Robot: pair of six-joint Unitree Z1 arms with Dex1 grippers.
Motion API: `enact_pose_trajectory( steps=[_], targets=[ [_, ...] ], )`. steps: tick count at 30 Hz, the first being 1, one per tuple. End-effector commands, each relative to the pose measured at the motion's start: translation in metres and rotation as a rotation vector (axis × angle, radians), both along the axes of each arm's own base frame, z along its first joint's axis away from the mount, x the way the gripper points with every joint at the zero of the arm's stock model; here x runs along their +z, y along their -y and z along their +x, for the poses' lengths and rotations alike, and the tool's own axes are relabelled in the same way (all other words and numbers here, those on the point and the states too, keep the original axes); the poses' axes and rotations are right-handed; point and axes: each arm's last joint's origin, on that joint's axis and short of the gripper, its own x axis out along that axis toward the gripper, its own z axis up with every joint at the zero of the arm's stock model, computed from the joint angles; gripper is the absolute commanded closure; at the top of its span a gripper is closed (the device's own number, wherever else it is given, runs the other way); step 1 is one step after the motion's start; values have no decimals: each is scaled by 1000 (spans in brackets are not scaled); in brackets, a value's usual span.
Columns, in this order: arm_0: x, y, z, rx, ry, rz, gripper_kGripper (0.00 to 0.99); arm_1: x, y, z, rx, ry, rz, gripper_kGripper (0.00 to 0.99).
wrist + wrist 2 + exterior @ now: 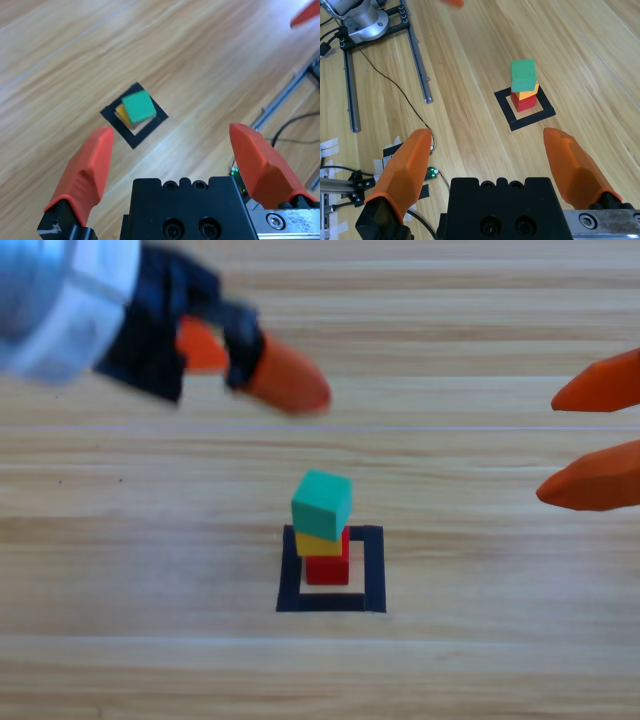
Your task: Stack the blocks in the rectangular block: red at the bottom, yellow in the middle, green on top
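Inside the black tape rectangular block stands a stack of three cubes: red at the bottom, yellow in the middle, green on top. The yellow and green cubes sit slightly turned on the red one. My left gripper hangs open at the upper left, above and away from the stack. My right gripper waits open at the right edge. Neither holds anything.
In the right wrist view, metal rails, a grey arm base, cables and taped spots lie off to the left of the table. A rail and cable show at the right of the left wrist view.
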Motion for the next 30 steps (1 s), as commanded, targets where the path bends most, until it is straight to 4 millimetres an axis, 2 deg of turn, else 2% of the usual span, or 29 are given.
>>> enact_pose_trajectory(
  steps=[1, 7, 19, 30],
  targets=[
    [-20, -3, -31, -103, -5, 47, 0, -14, 0, 7, -23, -40, -40, 4],
    [-27, -18, -39, -97, 4, 49, 0, -14, 0, 8, -28, -36, -42, 4],
    [-32, -28, -44, -73, 4, 53, 0, -16, -1, 9, -31, -38, -51, 4],
    [-38, -28, -44, -72, 3, 53, 0, -16, -2, 10, -31, -39, -52, 4]
  ],
)
